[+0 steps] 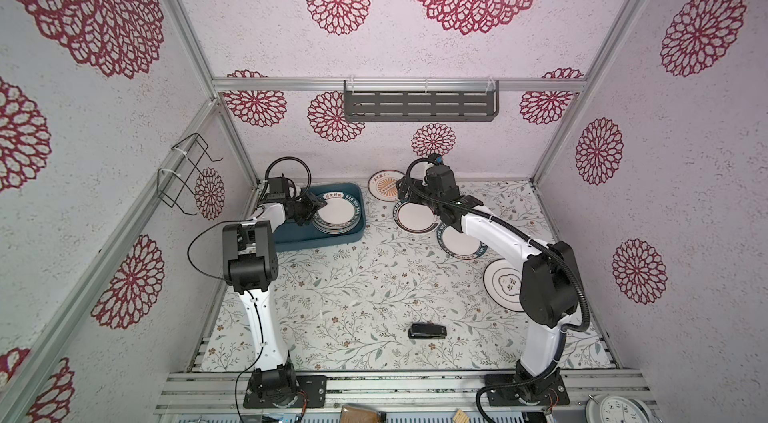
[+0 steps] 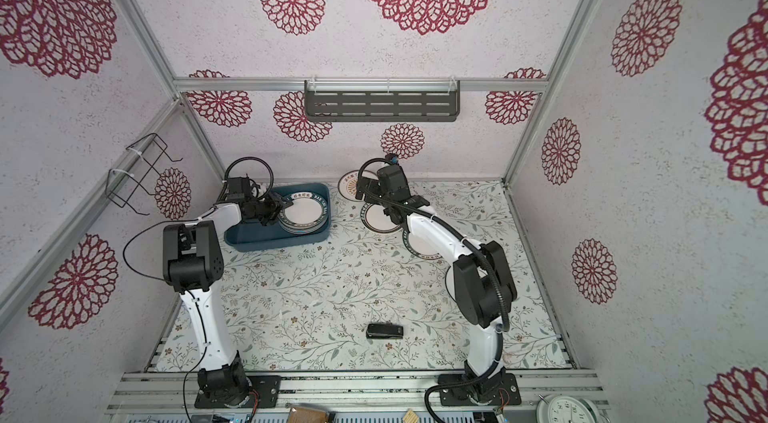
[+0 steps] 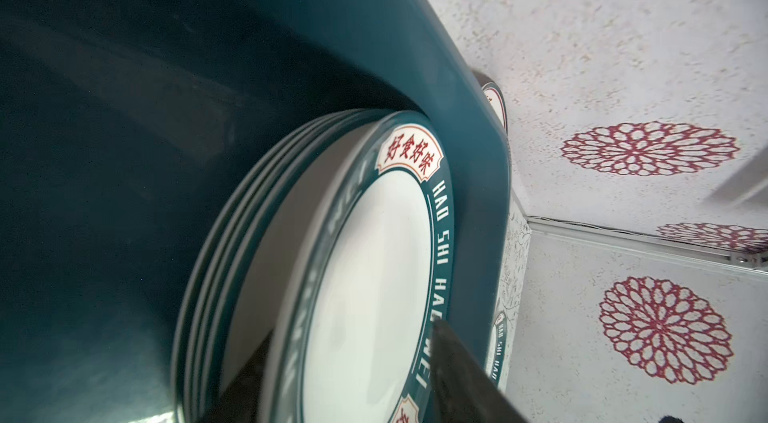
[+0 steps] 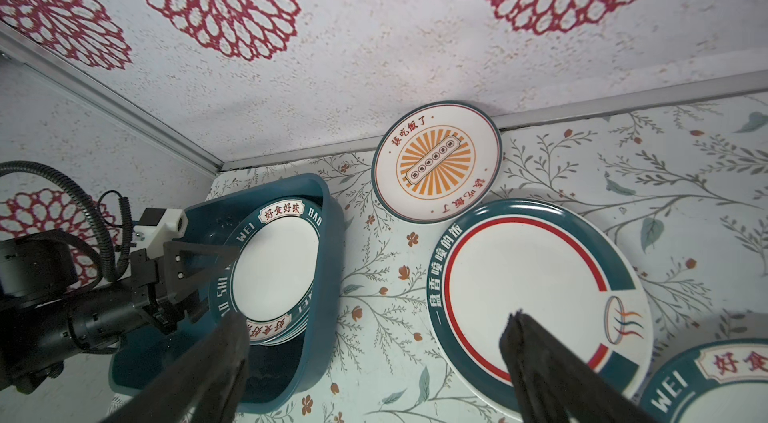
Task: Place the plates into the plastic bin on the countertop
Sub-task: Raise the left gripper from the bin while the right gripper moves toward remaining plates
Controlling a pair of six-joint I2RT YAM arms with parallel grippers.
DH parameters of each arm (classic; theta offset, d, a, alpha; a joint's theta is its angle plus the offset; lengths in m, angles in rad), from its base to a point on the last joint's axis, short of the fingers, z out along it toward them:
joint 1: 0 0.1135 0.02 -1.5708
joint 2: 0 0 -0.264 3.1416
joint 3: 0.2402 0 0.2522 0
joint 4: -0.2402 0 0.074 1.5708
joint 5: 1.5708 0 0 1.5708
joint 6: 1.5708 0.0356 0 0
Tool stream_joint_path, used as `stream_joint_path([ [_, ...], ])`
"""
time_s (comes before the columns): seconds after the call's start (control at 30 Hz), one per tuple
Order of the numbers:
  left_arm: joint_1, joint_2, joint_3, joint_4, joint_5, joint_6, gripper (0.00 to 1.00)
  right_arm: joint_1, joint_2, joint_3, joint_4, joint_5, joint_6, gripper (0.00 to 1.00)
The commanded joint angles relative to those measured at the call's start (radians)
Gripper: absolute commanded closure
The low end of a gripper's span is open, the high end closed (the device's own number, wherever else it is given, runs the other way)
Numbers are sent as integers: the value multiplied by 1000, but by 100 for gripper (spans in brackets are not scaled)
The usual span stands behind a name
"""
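- a dark teal bin (image 1: pixel 316 239) sits at the back left of the leaf-printed surface (image 1: pixel 374 296).
- a stack of plates (image 1: pixel 337 214), about five, lies in the bin's right end, the top one tilted with its left edge raised.
- the top plate (image 3: pixel 374 275) is white with a teal lettered rim.
- the left claw (image 1: pixel 319 204) reaches into the bin from the left and meets the stack's left edge.
- its jaws are apart, one above and one below the top plate's rim, with a gap showing, so it does not clamp the plate.
- the right claw (image 4: pixel 374 317) is wide open and holds nothing.
- it hangs above the surface, one finger toward the bin and the other over the edge of a red-ringed plate (image 4: pixel 532 288).
- more plates lie outside the bin, to its right: a sunburst plate (image 4: pixel 436 163) at the back wall, a lettered plate (image 1: pixel 459 243) partly under the right arm, and a thin-ringed plate (image 1: pixel 505 283) nearer the front.
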State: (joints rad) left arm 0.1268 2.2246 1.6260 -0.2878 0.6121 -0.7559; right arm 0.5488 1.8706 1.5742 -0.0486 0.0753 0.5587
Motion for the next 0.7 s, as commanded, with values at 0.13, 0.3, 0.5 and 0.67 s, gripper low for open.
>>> stream_joint_path([
  [0.13, -5, -110, -27, -54, -103, 50, 3, 2, -127, -102, 13, 53, 21, 1],
  [0.3, -7, -172, -51, -83, -154, 79, 3, -1, -188, -181, -36, 114, 59, 1],
  [0.5, -6, -333, -127, -115, -224, 126, 3, -7, -258, -252, -86, 162, 93, 1],
  [0.67, -20, -492, -229, -139, -230, 127, 3, -18, -307, -287, -161, 201, 128, 1],
])
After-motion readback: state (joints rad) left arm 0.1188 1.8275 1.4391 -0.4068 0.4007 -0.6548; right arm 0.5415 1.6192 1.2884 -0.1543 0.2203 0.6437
